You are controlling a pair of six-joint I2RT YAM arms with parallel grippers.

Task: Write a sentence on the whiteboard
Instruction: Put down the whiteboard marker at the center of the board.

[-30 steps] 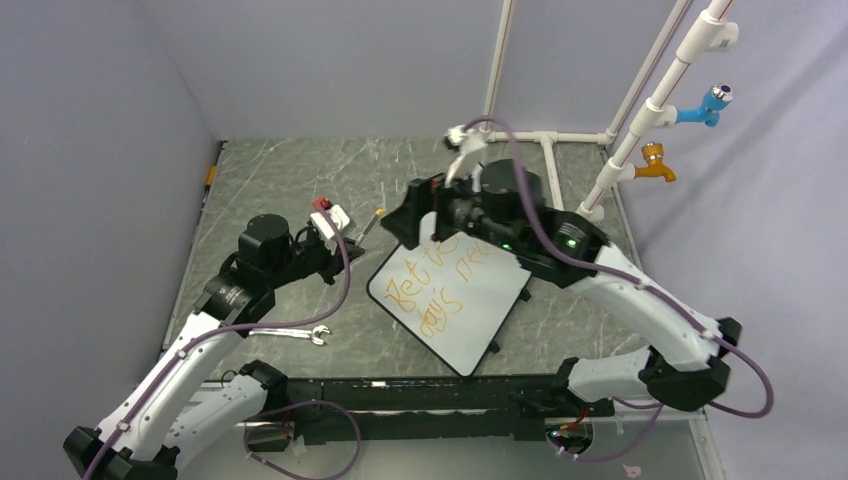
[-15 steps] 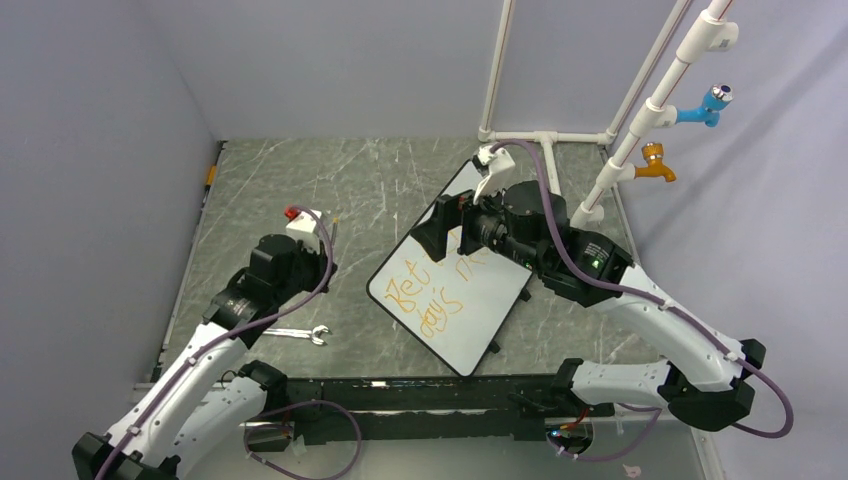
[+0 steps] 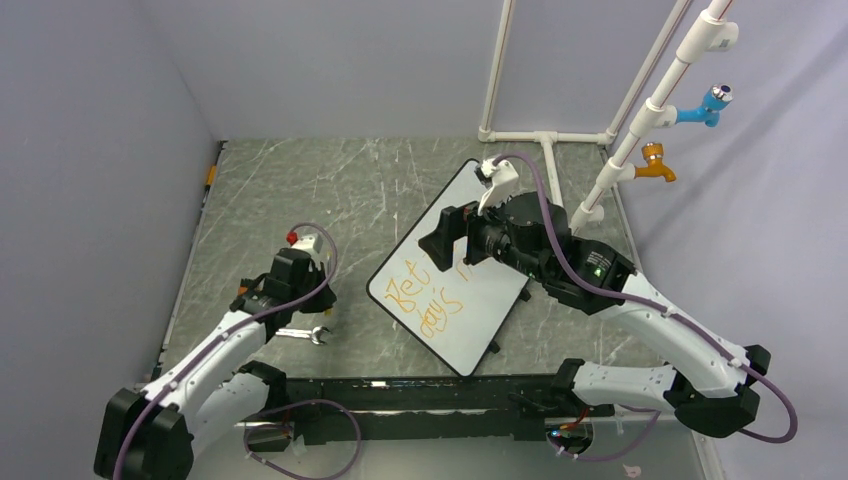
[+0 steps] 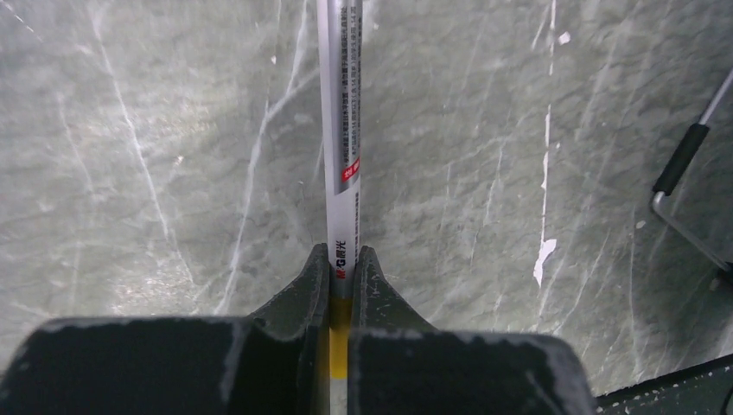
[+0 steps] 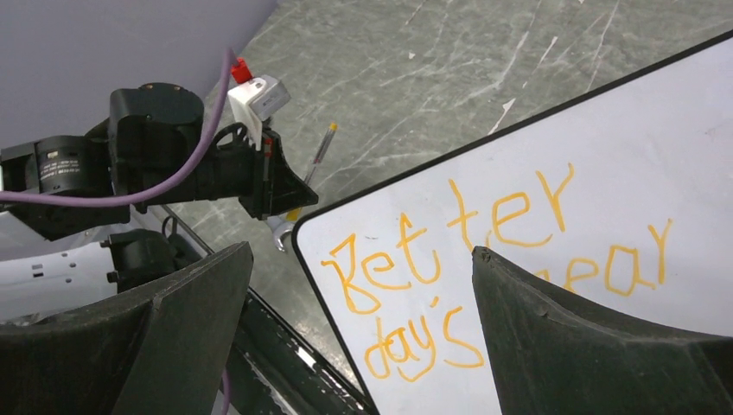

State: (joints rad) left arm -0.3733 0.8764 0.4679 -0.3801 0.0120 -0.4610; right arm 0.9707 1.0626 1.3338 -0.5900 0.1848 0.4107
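Note:
The whiteboard [image 3: 485, 305] lies at an angle in the middle of the table, and it fills the right of the right wrist view [image 5: 622, 147]. The sentence [image 3: 428, 297] in orange reads "Better days near" in two lines [image 5: 484, 238]. My left gripper [image 3: 318, 268] is off to the board's left. It [image 4: 343, 255] is shut on a white marker [image 4: 341, 130] with a yellow band, which points away over bare table. My right gripper [image 3: 447, 240] hangs open above the board's lettering, and nothing sits between its fingertips [image 5: 361, 251].
A metal wrench [image 3: 300, 333] lies on the table close under my left arm. White pipes with a blue tap [image 3: 710, 103] and an orange tap [image 3: 655, 162] stand at the back right. Walls close the left and far sides.
My left arm has drawn back toward the near left, carrying the marker away from the board. My right gripper has shifted down and right, uncovering the board's far end.

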